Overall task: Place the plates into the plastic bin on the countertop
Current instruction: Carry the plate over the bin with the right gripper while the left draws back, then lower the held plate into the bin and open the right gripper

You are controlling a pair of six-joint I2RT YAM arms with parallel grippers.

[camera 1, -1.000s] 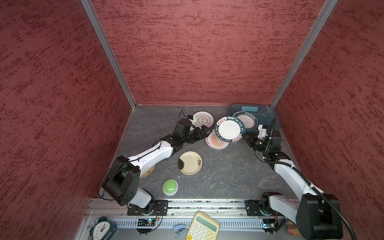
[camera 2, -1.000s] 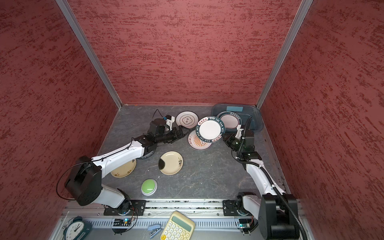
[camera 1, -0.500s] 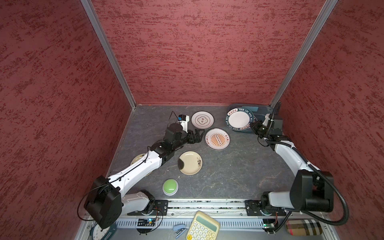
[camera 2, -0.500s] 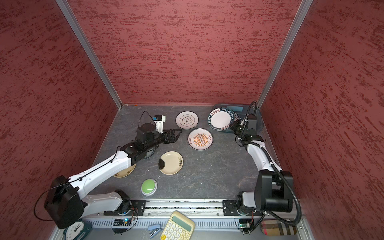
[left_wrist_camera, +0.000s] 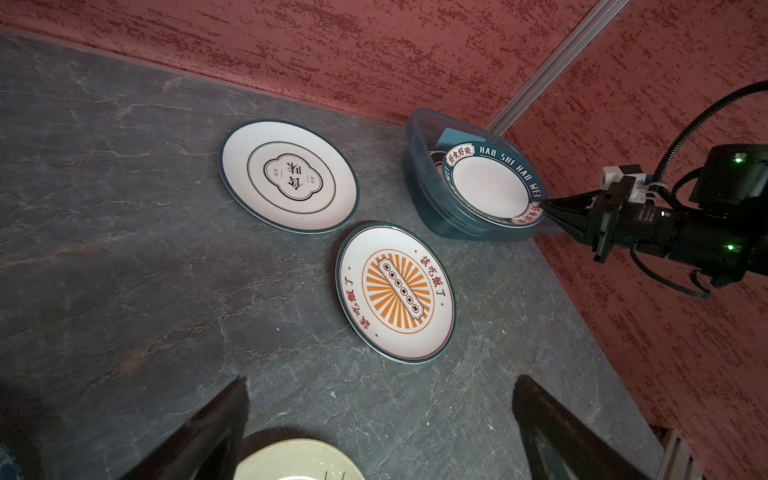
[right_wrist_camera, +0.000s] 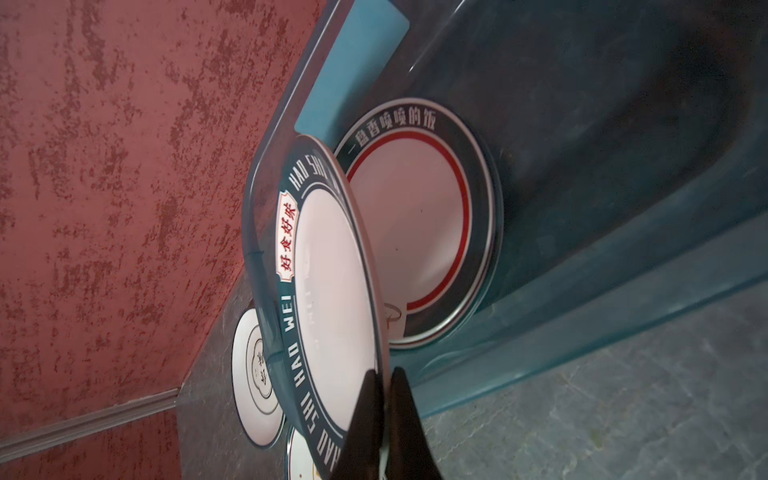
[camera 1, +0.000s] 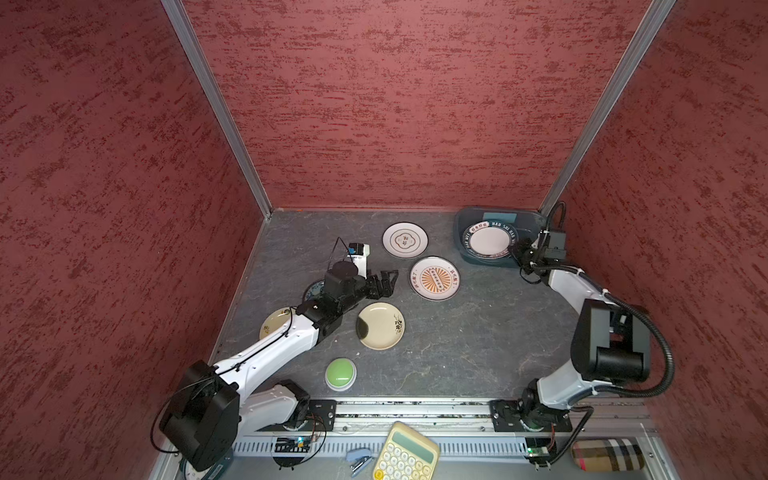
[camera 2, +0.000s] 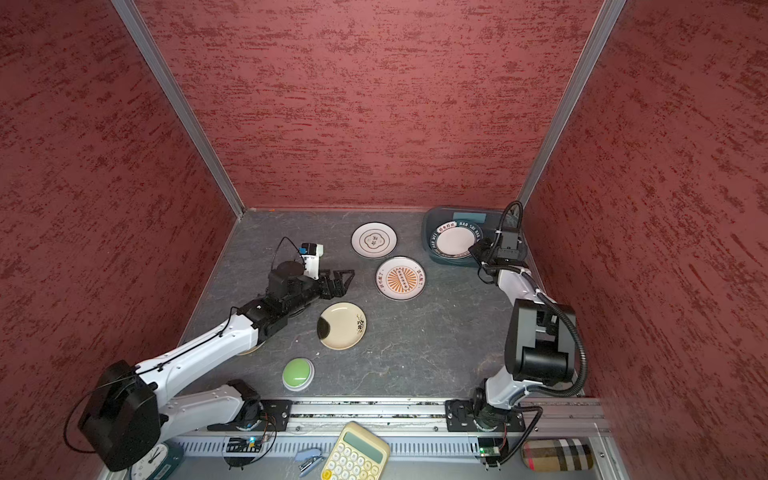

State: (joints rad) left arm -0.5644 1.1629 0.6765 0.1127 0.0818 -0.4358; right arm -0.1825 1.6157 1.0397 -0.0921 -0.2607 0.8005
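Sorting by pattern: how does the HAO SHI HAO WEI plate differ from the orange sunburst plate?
The lettered plate has a broad dark band, plain white centre; the sunburst plate a thin dark rim, orange rays. The lettered plate is tilted over the plastic bin, pinched by the right claw; the sunburst plate lies flat on the countertop. Both are round.

We see glossy plates (left_wrist_camera: 289, 176) on a matt, stone-look countertop (left_wrist_camera: 124, 270); the bin (camera 1: 462, 239) at one o'clock is translucent plastic. The walls (camera 1: 395, 104) look rough.

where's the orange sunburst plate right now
In both top views the orange sunburst plate lies flat on the countertop, between the white emblem plate and the cream plate, left of the plastic bin.
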